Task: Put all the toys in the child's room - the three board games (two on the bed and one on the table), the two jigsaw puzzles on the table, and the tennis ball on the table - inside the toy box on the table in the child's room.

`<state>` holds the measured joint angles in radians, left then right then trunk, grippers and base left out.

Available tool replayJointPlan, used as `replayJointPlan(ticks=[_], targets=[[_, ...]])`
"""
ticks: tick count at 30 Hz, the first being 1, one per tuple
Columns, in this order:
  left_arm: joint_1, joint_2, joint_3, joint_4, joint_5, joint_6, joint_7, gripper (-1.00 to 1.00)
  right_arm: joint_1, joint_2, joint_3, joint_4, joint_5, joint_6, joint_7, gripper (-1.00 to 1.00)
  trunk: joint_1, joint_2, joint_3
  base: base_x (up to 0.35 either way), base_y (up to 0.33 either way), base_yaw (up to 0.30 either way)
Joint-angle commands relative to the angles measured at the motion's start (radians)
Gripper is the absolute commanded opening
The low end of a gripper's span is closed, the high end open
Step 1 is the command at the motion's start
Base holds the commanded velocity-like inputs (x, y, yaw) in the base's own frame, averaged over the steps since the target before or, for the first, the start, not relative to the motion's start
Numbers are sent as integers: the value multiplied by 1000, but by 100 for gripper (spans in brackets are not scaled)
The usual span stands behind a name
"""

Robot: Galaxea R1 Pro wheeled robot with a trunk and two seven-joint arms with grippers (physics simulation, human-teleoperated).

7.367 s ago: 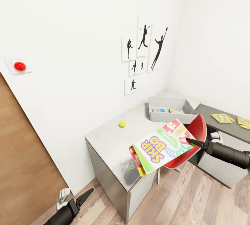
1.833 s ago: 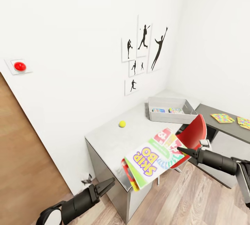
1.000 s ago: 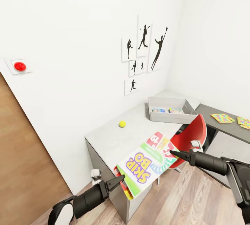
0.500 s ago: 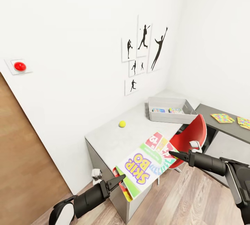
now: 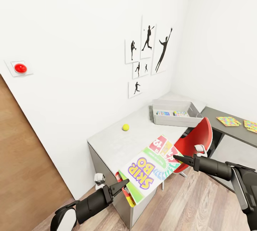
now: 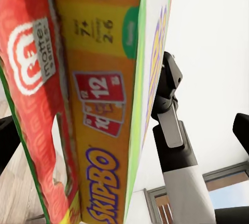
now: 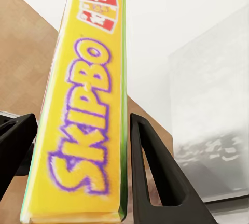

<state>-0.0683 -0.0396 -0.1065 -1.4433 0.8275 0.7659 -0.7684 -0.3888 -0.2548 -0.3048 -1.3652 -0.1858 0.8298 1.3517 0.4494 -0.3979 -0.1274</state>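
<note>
The white-green-red Skip-Bo board game point(image 5: 149, 168) hangs tilted in the air past the table's point(image 5: 114, 142) front edge. My right gripper point(image 5: 175, 158) is shut on its upper right edge; in the right wrist view the yellow box side point(image 7: 83, 120) sits between both fingers. My left gripper point(image 5: 122, 187) is open at the box's lower left corner, with the box end point(image 6: 98, 105) between its spread fingers. The tennis ball point(image 5: 125, 127) rests on the table. The toy box point(image 5: 177, 119) stands further back with two small colourful boxes inside. Two jigsaw puzzles point(image 5: 228, 121) point(image 5: 251, 125) lie on the dark section.
A red chair point(image 5: 198, 138) stands at the table right behind the held box. A brown door point(image 5: 21, 167) and a red wall button point(image 5: 20, 68) are at the left. Black silhouette pictures point(image 5: 148, 52) hang above the table. Wood floor lies below.
Over the frames the held box came down and to the left, and the left arm rose from the floor area up to its lower corner. Almost nothing moved in the last half second.
</note>
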Motion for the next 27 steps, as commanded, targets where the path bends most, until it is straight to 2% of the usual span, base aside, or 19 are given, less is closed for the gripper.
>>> replayJointPlan(ticks=[1,16,17,27], targets=[[-1,0,0,0,4,6,0,100,-1,0,0,0,-3,8,1,-100,1,-2,-2,0,0,0],[-1,0,-1,-1,4,-13,1,100,-1,0,0,0,-3,8,0,-100,1,-2,-2,0,0,0],[-1,0,-1,-2,4,-15,1,-100,-1,0,0,0,-3,8,0,-100,1,-2,-2,0,0,0],[-1,0,-2,-4,-4,-22,2,-100,-1,-1,0,0,-3,8,1,-100,1,-2,-2,0,0,0]])
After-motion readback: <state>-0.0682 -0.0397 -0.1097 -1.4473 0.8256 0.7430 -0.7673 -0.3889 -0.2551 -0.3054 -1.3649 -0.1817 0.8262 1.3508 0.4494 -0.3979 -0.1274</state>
